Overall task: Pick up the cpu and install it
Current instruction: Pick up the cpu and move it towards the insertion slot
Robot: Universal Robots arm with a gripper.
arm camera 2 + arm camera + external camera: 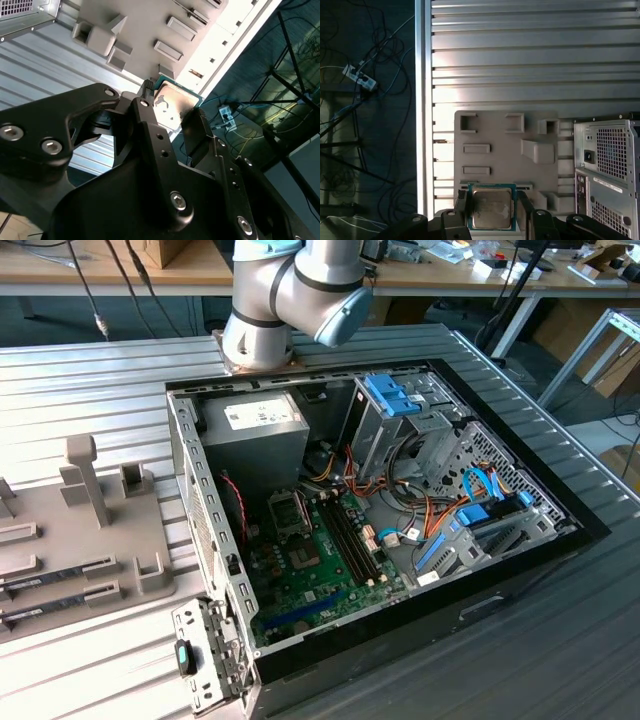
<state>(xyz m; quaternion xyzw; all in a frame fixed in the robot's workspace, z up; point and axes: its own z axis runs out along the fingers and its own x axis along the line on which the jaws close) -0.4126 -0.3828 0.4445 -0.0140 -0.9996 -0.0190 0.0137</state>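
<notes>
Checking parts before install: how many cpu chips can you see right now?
1. The cpu is clamped in the end effector, seen in both wrist views. Others may be hidden inside the computer case.

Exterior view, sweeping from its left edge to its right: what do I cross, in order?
Grey fixture tray → perforated metal wall of the open computer case → green motherboard → orange and blue cables → the case's black rim.

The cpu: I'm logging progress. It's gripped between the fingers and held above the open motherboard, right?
Not quite. The gripper holds the cpu, but over the grey tray beside the computer case, not the motherboard; the first wrist view shows it.
</notes>
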